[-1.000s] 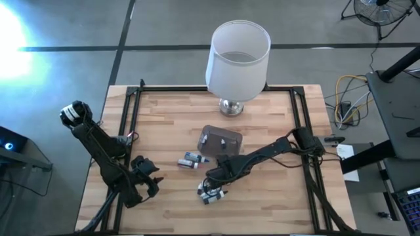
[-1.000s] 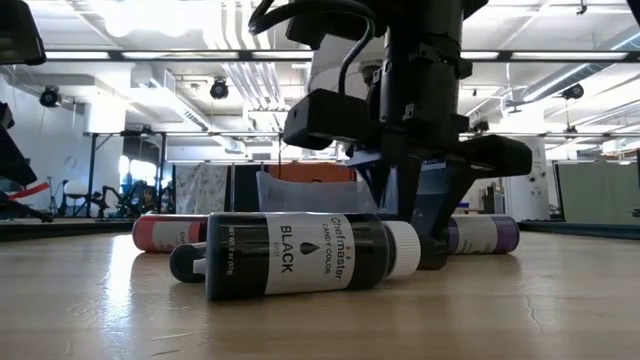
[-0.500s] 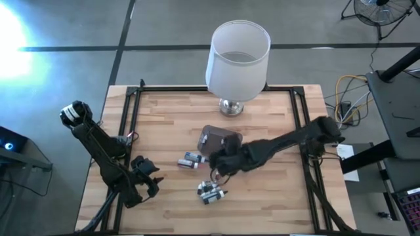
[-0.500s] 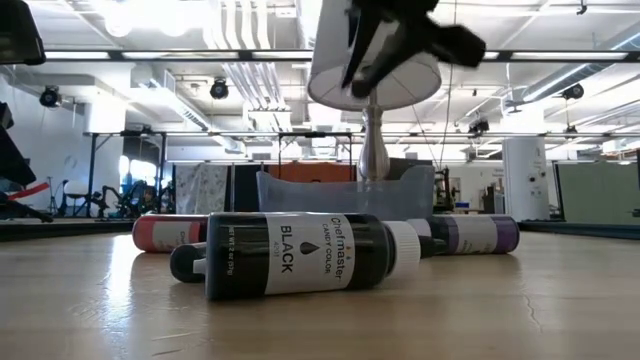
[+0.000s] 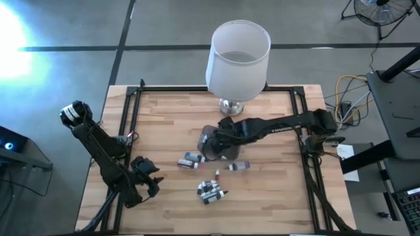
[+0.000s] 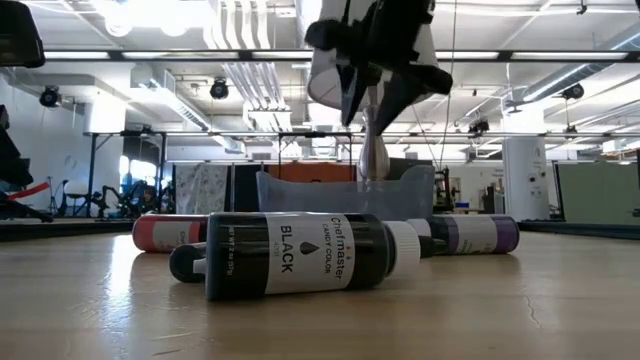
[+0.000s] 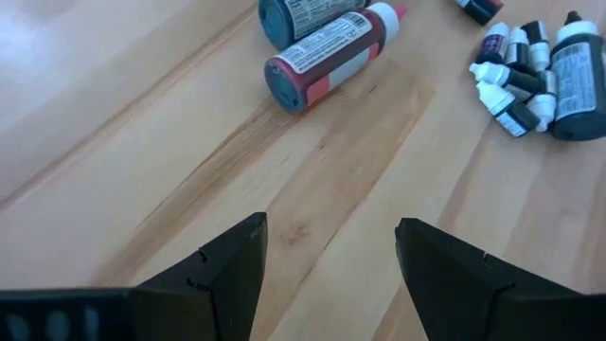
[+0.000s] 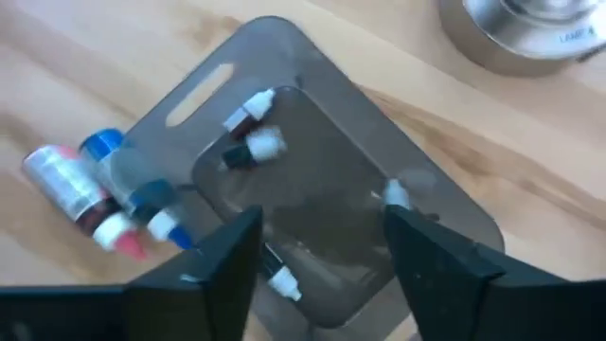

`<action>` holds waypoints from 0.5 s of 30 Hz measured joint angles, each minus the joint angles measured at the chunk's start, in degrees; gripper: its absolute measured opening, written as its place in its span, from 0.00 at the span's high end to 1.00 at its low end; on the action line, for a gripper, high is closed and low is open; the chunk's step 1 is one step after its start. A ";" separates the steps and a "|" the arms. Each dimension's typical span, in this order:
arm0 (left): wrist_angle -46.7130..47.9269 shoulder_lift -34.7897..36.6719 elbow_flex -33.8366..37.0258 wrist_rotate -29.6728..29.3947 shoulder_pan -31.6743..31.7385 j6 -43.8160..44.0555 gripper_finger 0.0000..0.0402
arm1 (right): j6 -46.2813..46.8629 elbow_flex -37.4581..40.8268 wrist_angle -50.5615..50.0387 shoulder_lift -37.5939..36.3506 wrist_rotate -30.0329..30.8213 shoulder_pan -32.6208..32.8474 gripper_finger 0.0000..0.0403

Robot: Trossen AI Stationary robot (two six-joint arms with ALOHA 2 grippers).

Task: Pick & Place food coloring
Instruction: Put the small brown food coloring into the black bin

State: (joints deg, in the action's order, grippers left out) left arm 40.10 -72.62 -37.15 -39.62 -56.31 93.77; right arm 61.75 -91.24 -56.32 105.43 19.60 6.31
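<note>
Food coloring bottles lie on their sides on the wooden table: a pair (image 5: 190, 159), one alone (image 5: 239, 166) and a cluster (image 5: 210, 191) near the front. In the low view a black one (image 6: 300, 255) lies nearest. Several more lie inside the greyish translucent tub (image 8: 237, 114). My right gripper (image 8: 317, 275) hovers open above the tub (image 5: 205, 139), fingers pointing down and holding nothing; several white-capped bottles lie in the tub below it. At the near left, my left gripper (image 7: 327, 256) waits open, low over the table (image 5: 149, 182).
A lamp with a white shade (image 5: 238, 59) and a metal base (image 8: 530, 24) stands just behind the tub at the table's far side. A black frame (image 5: 131, 105) runs along the table's edges. Bare wood lies to the right of the tub.
My right gripper has risen from the cluster of bottles near the front and gone toward the far edge, and now hangs over the tub with its fingers apart. The single bottle and a small red one show where the arm covered the table before.
</note>
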 joint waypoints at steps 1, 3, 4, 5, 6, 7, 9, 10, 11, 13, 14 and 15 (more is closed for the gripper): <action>-0.38 0.00 0.00 -0.06 0.00 0.21 0.47 | -0.28 -0.02 -0.02 -0.44 -0.20 1.20 0.41; -1.04 0.00 0.00 -0.09 0.02 0.33 0.47 | 3.00 -0.07 -0.41 -0.96 -2.42 3.81 0.38; -1.56 0.00 0.00 -0.13 0.02 0.34 0.47 | 6.24 -0.07 -0.84 -0.96 -4.59 4.99 0.37; -2.51 0.00 0.04 -0.11 0.05 0.36 0.47 | 9.54 -0.07 -1.40 -0.78 -7.27 6.09 0.37; -4.32 0.00 0.33 0.10 0.14 0.26 0.47 | 11.98 -0.07 -1.75 -0.30 -9.36 7.19 0.37; -6.93 0.00 0.88 0.76 0.38 -0.34 0.47 | 13.06 -0.07 -1.79 0.20 -10.41 8.36 0.37; -14.30 -0.02 2.40 2.49 0.76 -4.14 0.47 | 13.17 -0.04 -1.86 1.26 -9.84 11.40 0.38; -19.22 -0.09 3.16 3.02 0.89 -7.64 0.47 | 12.68 -0.03 -2.05 1.49 -9.18 13.09 0.38; -24.09 -0.17 3.84 3.13 1.20 -11.55 0.47 | 12.62 -0.02 -2.76 1.62 -9.14 14.73 0.39; -30.41 -0.32 4.88 3.95 2.72 -15.10 0.47 | 16.67 0.24 -7.06 1.62 -11.03 17.36 0.40; -31.10 -0.43 5.23 5.01 4.24 -14.34 0.47 | 20.11 0.69 -10.39 1.55 -12.86 18.46 0.40; -30.95 -0.70 5.54 6.12 6.14 -12.38 0.47 | 22.80 1.25 -14.00 1.55 -14.38 19.24 0.40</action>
State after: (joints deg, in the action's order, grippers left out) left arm 9.15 -73.32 -31.60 -33.50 -50.17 81.38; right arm 84.55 -90.00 -70.32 106.98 5.23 25.55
